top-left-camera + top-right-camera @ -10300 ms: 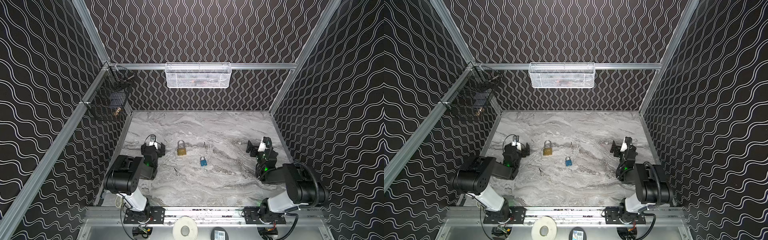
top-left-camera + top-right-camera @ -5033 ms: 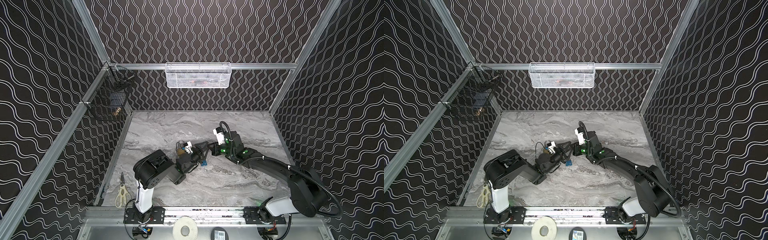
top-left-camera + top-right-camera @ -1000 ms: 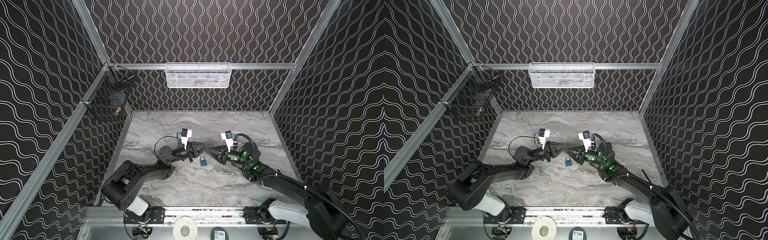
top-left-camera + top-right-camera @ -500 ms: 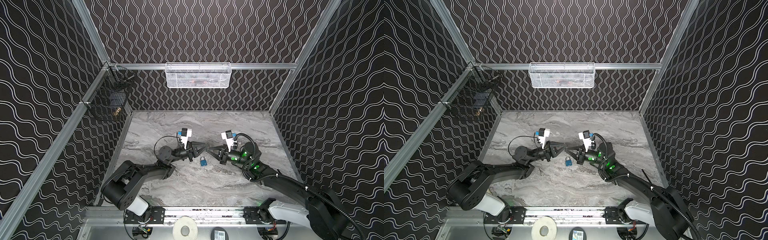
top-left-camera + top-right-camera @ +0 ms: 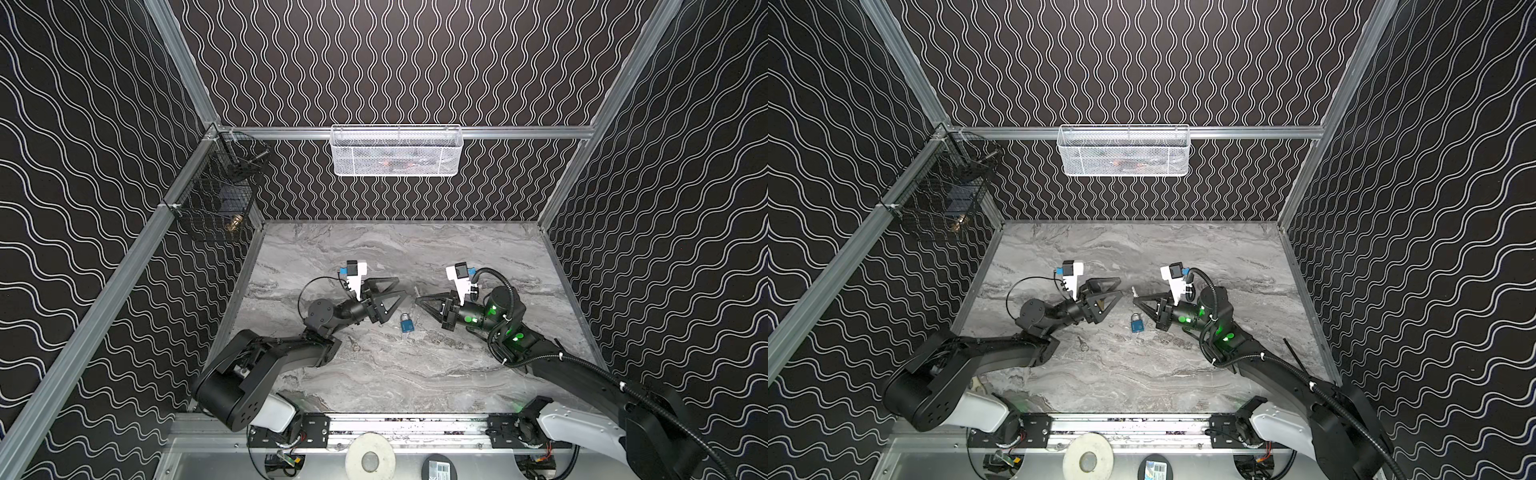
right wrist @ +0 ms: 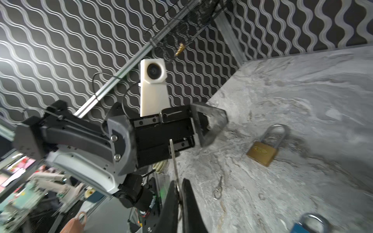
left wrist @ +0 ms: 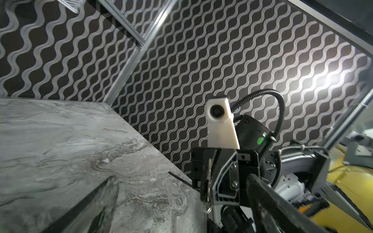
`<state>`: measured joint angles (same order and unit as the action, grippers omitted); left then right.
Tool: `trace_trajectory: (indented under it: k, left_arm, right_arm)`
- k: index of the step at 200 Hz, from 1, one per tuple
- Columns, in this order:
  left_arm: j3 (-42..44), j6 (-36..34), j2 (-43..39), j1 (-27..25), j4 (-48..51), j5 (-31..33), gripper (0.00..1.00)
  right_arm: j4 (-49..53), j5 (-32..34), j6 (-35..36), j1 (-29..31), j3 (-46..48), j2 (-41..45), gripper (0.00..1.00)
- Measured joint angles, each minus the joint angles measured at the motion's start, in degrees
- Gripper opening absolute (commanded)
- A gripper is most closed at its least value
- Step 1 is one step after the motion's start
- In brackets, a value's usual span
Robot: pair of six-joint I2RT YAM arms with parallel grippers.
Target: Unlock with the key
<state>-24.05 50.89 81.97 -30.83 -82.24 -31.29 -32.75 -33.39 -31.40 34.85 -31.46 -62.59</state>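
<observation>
Where the two arms meet over the marble surface (image 5: pixel 374 374), the right jaws are closed on a key (image 6: pixel 173 159) whose blade points upward, and the left jaws stand wide open. A blue padlock (image 5: pixel 407 323) lies flat just beside the right jaws' tips. A brass padlock (image 6: pixel 262 152) and a second key (image 6: pixel 219 186) lie nearby.
</observation>
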Motion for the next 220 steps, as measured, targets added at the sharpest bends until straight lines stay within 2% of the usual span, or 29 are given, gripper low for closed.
trace_trajectory:
  k: [13, 39, 71, 85, 114, 141, 156, 168, 193, 220]
  left_arm:
    - [-0.5, -1.8, -4.3, 0.1, 8.2, 3.7, 0.99]
    - [-10.4, -9.5, -14.0, -3.5, 38.2, 16.3, 0.99]
    - [-20.8, -18.4, -16.0, -7.8, 67.5, 27.6, 0.99]
    - [-19.9, -18.3, -16.4, -8.0, 73.3, 32.1, 0.99]
    - [-21.9, -16.3, -11.6, -10.2, 83.8, 34.6, 0.99]
    - [-24.9, -15.9, -9.0, -16.4, 86.6, 37.7, 0.99]
    - [-25.9, -14.8, -7.9, -17.3, 88.0, 39.4, 0.96]
    - [-29.2, -13.6, -5.4, -17.8, 91.5, 40.9, 0.94]
    - [-41.9, -10.3, 3.4, -18.9, 103.6, 44.5, 0.87]
    - [-49.4, -7.2, 12.3, -19.0, 113.0, 43.8, 0.82]
  right_arm:
    - [5.1, 3.0, 2.0, -0.1, -0.1, 2.1, 0.00]
    - [18.2, 12.8, 5.6, -0.5, -1.1, 6.6, 0.00]
    - [31.5, 25.6, 7.0, -0.9, -0.2, 11.2, 0.00]
    - [35.4, 28.8, 7.2, -0.9, 0.6, 12.3, 0.00]
    - [40.6, 33.3, 7.1, -1.0, 2.8, 15.7, 0.00]
    - [42.1, 35.6, 6.9, -1.1, 4.4, 18.6, 0.00]
    - [42.7, 36.3, 7.0, -1.2, 4.0, 18.9, 0.00]
    - [43.5, 36.8, 7.0, -1.2, 3.5, 18.8, 0.00]
    - [45.9, 37.2, 6.8, -1.2, 3.4, 19.0, 0.00]
    - [47.2, 36.9, 5.2, -1.2, 5.6, 21.6, 0.00]
